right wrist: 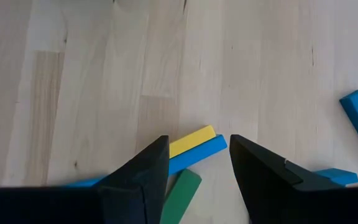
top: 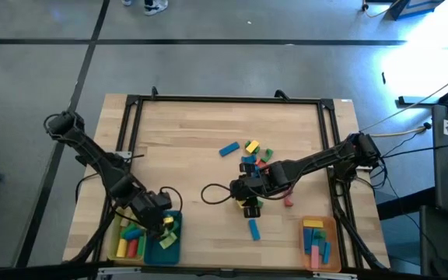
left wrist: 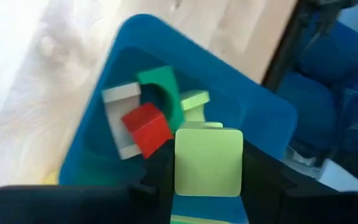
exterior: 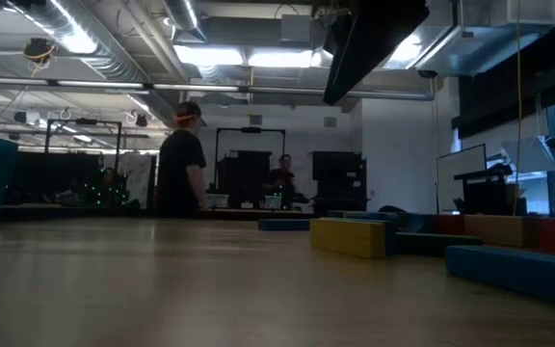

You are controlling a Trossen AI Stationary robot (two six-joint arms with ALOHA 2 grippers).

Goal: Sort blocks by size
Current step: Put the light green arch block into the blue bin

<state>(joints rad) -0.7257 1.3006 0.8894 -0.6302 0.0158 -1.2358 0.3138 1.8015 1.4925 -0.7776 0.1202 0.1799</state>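
Above the teal tray [top: 169, 247] at the table's near left, my left gripper [top: 164, 222] is shut on a light green block [left wrist: 207, 160]. A red cube [left wrist: 146, 127], a green arch [left wrist: 160, 87], a pale arch [left wrist: 118, 118] and another light green piece [left wrist: 194, 99] lie in that tray. Near the table's middle my right gripper [top: 247, 198] hangs open over a loose cluster of blocks [top: 253, 154]. Beyond its fingers [right wrist: 197, 163] a yellow bar [right wrist: 191, 141], a blue bar [right wrist: 199, 153] and a green bar [right wrist: 182, 186] lie flat on the wood. My left gripper pinches the light green block by two opposite sides [left wrist: 180, 165] between its two fingers [left wrist: 261, 177]. The fingers slant down from above. The block's broad square face shows between them, and it hangs clear over the teal tray's inside.
A yellow tray [top: 119, 247] with several blocks adjoins the teal one. An orange tray [top: 334, 245] with blue, yellow and pink blocks sits at the near right. A blue bar [top: 253, 229] lies alone near the front. A person stands in the room beyond the table.
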